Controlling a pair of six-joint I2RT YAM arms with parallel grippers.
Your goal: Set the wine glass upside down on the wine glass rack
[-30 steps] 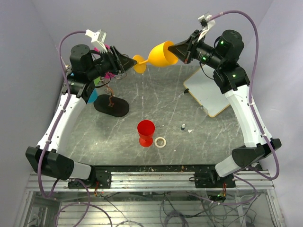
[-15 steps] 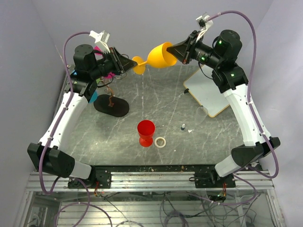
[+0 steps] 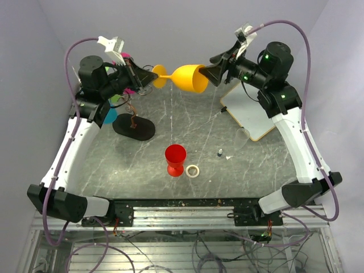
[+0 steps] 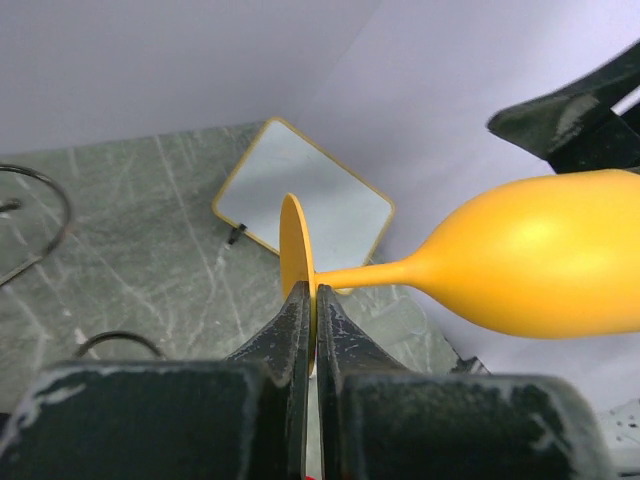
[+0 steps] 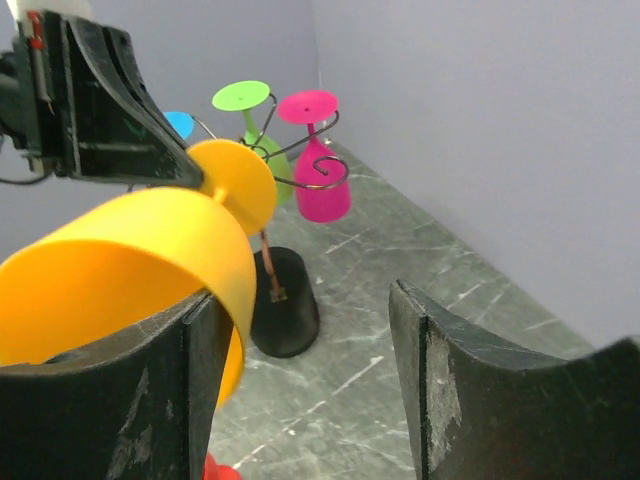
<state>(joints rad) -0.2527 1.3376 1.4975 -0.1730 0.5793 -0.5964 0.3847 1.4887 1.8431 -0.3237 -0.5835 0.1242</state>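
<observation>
Seen from above, a yellow wine glass [image 3: 186, 78] is held in the air at the upper centre of the frame, lying on its side. Its long axis runs left to right, with the flat foot pointing left and the open mouth pointing right.

My left pincer [image 3: 149, 79] is clenched on the foot. In the left wrist view its two dark fingers [image 4: 293, 335] pinch the thin disc edge-on.

My right pincer [image 3: 211, 73] sits at the mouth end, released. In the right wrist view its fingers stand wide apart, with the bowl's rim beside the left-hand one; I cannot tell if they touch.

The wine glass rack [image 3: 134, 126] stands at the left of the grey marble table [image 3: 199, 131], below my left wrist, on its flat black oval base. A pink glass [image 5: 322, 190] and a green glass [image 5: 250, 100] hang foot-up from its wire arms.

A red wine glass [image 3: 175, 159] stands near the table's centre, with a white ring [image 3: 193, 170] just beside it. A white board [image 3: 247, 111] lies at the right.
</observation>
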